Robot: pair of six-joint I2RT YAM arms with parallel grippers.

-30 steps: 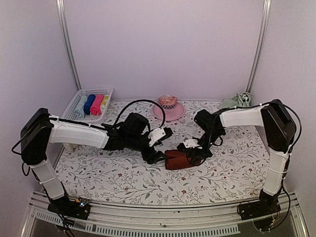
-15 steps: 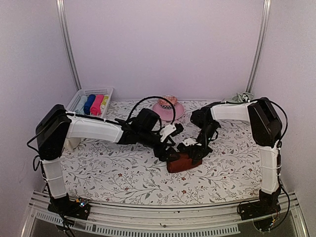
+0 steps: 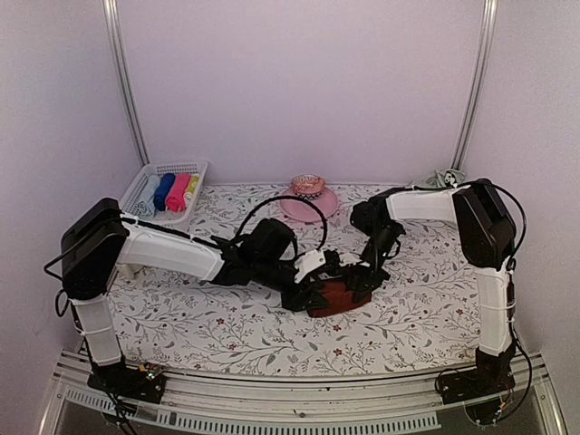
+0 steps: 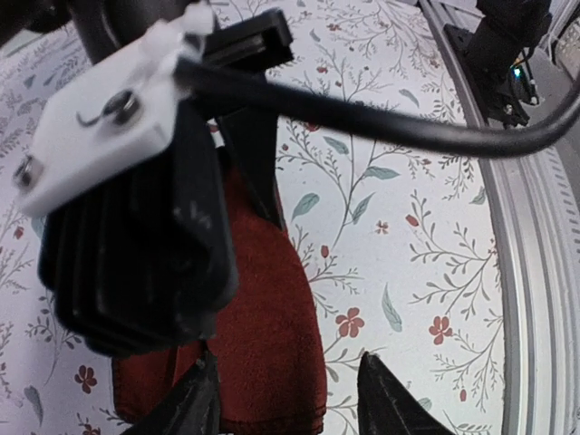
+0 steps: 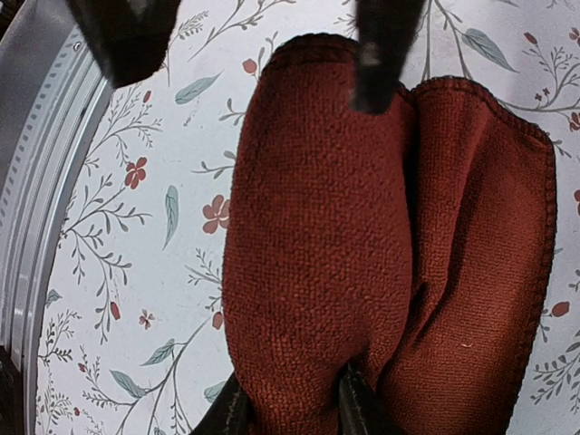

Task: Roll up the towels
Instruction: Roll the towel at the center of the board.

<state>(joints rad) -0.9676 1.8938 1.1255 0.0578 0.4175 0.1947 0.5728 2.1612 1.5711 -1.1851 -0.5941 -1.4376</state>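
The dark red-brown towel (image 5: 317, 227) lies on the floral table cover (image 3: 208, 317), near the middle of the table and slightly right, between the two arms. Condition: partly rolled. The right wrist view shows a thick roll along one side and a flat flap beside it, not yet taken up. The right gripper (image 5: 290, 410) is part open around one end of that roll, a finger on each side with cloth between them. The left gripper (image 4: 290, 397) stands with jaws apart, astride the opposite end of the towel; one finger is clear of the cloth and nothing is gripped. The pale green towel (image 3: 441, 180) sits crumpled at the far right corner, partly hidden behind the right arm and unrolled. Assessment: the first roll appears roughly half made, the second not begun. The basket (image 3: 172, 165) at the far left holds coloured rolls.
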